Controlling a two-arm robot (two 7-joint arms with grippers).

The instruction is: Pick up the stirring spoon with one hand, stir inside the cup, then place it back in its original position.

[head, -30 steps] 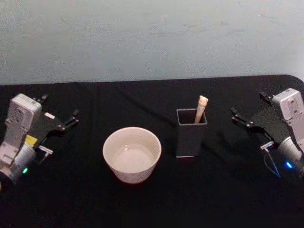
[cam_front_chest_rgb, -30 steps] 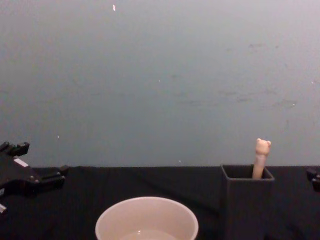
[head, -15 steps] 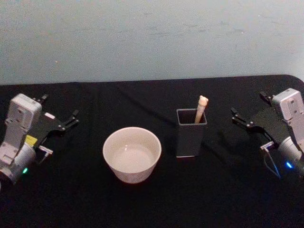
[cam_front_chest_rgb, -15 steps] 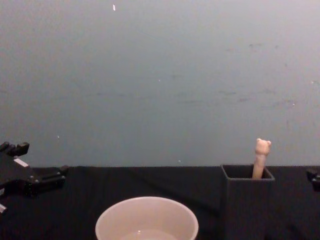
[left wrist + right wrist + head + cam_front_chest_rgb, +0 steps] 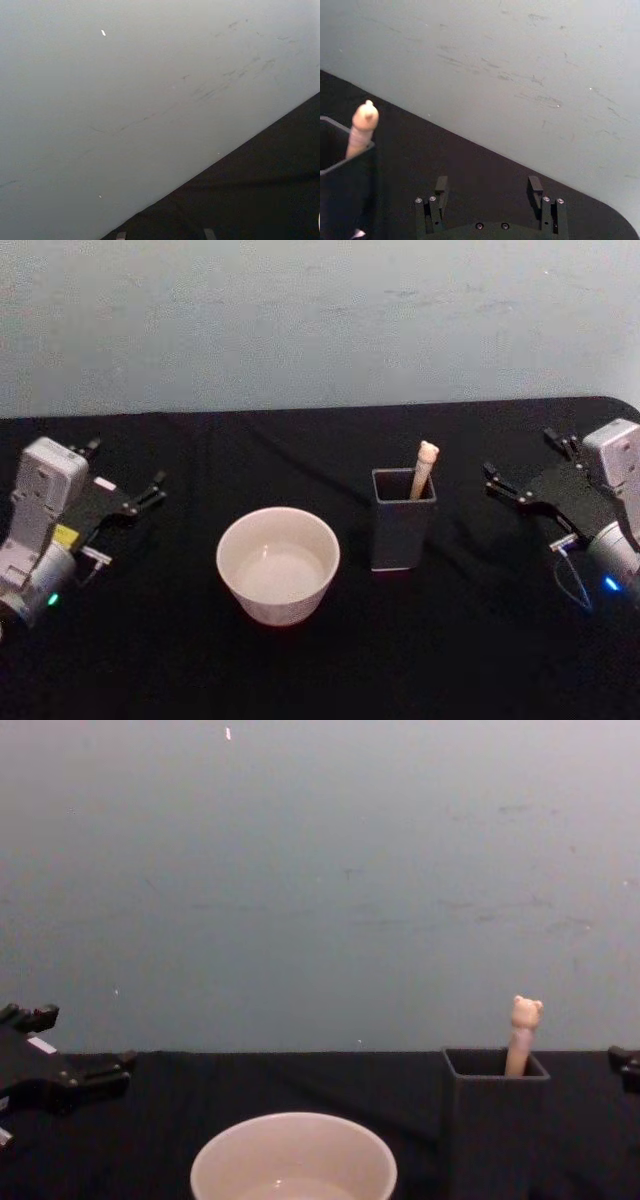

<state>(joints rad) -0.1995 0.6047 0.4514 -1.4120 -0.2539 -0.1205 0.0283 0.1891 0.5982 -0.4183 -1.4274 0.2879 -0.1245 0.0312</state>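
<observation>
Stirring spoon [image 5: 424, 468] | upright in holder [image 5: 402, 530] | well left of right end effector [image 5: 518, 453]

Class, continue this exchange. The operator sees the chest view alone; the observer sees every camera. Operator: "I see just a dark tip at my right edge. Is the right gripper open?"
Observer: Yes. In the right wrist view the right gripper stands open, holding nothing.
Operator: Does the holder touch the cup?
Observer: No. In the head view a strip of black table separates the cup from the holder.
Operator: Where in the holder does the spoon sit?
Observer: The head view shows the stirring spoon leaning against the holder's far right corner.
</observation>
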